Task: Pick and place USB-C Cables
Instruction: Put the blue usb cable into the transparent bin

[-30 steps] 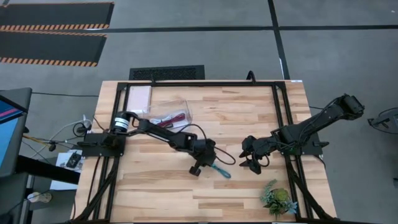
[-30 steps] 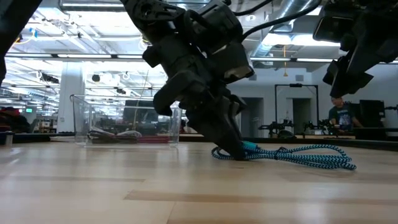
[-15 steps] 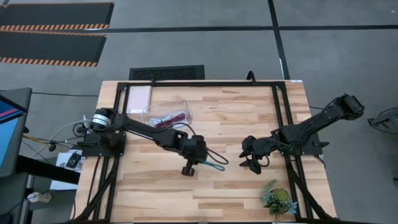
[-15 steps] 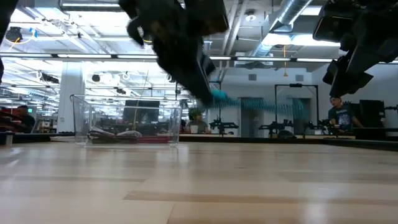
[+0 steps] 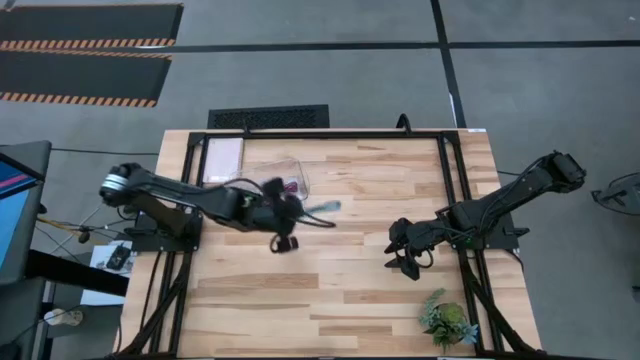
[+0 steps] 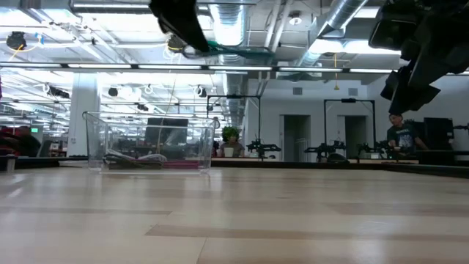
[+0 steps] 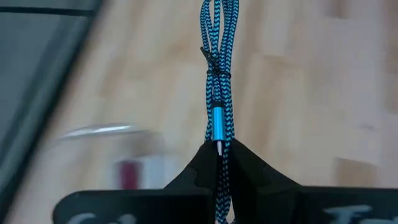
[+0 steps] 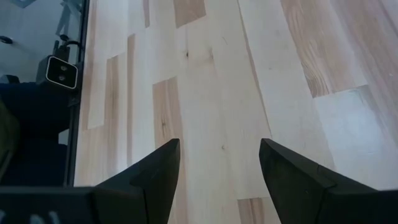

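Note:
My left gripper [image 5: 297, 213] is shut on the teal braided cable bundle [image 5: 322, 208], high above the table beside the clear box [image 5: 252, 166]. It also shows in the left wrist view [image 7: 219, 171] and at the top of the low view [image 6: 187, 29]. The box holds a maroon-red cable [image 5: 291, 186] and a white one [image 6: 150, 157]. My right gripper [image 5: 404, 263] is open and empty above the table's right half; its wrist view [image 8: 217, 165] shows bare wood. Black cables show on my arms. My left gripper pinches the teal bundle near its plug end [image 7: 218, 144] between its two fingers. The fingers lie along the bundle, slanting down, pointing toward the table's right. The rest of the bundle [image 7: 217, 56] sticks out beyond the fingertips, lifted clear of the table.
A small green potted plant [image 5: 447, 320] stands at the near right corner. A pale flat pad [image 5: 222, 158] lies left of the clear box. Black frame rails run along the table's left, right and far sides. Bare wood lies between the two arms.
My left gripper has lifted the teal cable off the table and carried it up and toward the far left, to the clear box. The whole bundle has left the table and now sticks out level from the fingers. My right arm has kept still.

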Robot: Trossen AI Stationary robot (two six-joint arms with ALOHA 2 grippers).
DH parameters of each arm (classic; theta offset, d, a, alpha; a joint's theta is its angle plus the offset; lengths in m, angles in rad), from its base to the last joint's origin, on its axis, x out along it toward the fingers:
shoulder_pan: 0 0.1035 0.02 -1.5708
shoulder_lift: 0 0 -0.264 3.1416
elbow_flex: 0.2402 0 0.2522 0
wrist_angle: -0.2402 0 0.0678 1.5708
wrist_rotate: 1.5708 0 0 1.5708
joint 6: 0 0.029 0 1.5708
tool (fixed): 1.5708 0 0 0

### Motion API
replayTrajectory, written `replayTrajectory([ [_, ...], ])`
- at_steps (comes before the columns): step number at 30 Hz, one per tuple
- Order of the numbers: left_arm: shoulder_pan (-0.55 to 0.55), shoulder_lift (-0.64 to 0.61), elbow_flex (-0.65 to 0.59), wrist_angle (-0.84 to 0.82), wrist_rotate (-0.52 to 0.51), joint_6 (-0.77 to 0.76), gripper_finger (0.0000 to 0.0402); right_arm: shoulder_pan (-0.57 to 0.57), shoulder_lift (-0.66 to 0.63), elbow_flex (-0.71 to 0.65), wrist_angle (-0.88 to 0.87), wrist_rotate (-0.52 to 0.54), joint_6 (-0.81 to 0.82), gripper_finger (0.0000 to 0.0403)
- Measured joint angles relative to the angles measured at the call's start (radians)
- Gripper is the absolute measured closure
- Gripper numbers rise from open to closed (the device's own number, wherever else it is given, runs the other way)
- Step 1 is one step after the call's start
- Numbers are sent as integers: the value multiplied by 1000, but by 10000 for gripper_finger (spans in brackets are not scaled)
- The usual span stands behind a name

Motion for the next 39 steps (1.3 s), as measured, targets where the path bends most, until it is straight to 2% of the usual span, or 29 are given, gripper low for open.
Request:
replayTrajectory([
  [8,5,-165,0,-231,-359,-107,401,-1,0,0,1,2,0,159],
  [12,38,-216,0,-395,-433,-203,401,-1,0,0,1,2,0,159],
  [16,88,-232,0,-578,-429,-322,401,-1,0,0,1,2,0,159],
  [20,125,-227,-1,-668,-411,-346,401,-1,0,0,1,3,0,159],
  [27,186,-224,-108,-601,-273,-193,401,-1,0,0,1,3,3,159],
  [30,201,-224,-166,-559,-246,-137,402,-1,0,0,1,4,3,159],
  [39,232,-224,-303,-341,-109,65,401,-1,0,0,1,5,0,159],
])
